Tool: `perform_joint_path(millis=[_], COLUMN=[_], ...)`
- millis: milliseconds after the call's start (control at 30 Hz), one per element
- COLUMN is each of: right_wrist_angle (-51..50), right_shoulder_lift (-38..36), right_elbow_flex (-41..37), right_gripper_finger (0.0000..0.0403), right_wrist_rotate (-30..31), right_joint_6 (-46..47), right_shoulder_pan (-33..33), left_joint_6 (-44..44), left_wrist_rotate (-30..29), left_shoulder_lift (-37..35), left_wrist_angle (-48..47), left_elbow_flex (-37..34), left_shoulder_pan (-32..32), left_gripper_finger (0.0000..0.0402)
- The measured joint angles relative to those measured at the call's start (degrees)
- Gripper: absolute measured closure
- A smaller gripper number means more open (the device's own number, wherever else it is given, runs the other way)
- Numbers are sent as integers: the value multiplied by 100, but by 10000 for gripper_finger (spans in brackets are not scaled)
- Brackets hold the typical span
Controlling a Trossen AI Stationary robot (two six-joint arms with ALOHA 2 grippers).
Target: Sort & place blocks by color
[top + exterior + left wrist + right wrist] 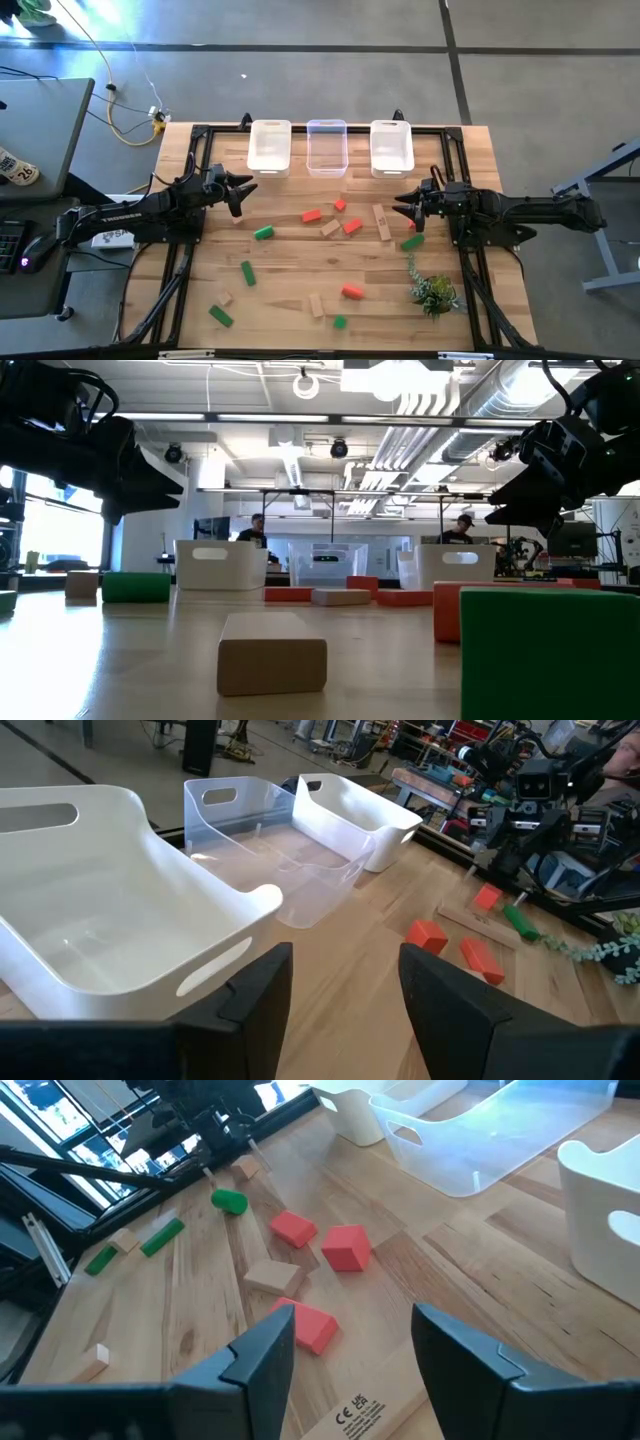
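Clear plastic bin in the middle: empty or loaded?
Empty. The clear plastic bin shows a bare floor in the high and left wrist views.

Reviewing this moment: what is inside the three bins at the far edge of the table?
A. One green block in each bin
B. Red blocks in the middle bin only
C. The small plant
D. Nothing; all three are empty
D: in the high view the left bin, middle bin and right bin show bare floors, and the blocks, such as a red block, lie on the table.
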Motion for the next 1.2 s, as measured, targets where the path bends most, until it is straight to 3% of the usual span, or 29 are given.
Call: perform_joint_path(millis=[333,600,967,1200], right_wrist_angle=[15,81,145,702], right_shoulder_lift=[1,0,2,0], right_elbow_flex=[0,0,0,0], right_gripper_finger=[214,214,214,214], right_wrist_rotate=[162,151,-2,-208], right_joint_6=[-54,1175,1167,928], right_shoulder_pan=[1,0,2,2], left_joint_6=[0,0,-13,-497], left_wrist_rotate=[-86,-252,-391,-58], left_shoulder_lift=[-1,-2,-2,-2], left_wrist_angle=[6,51,125,127], left_elbow_flex=[0,0,-2,0], left_shoulder_pan=[-1,-1,-2,-1], left_gripper_finger=[227,227,227,227])
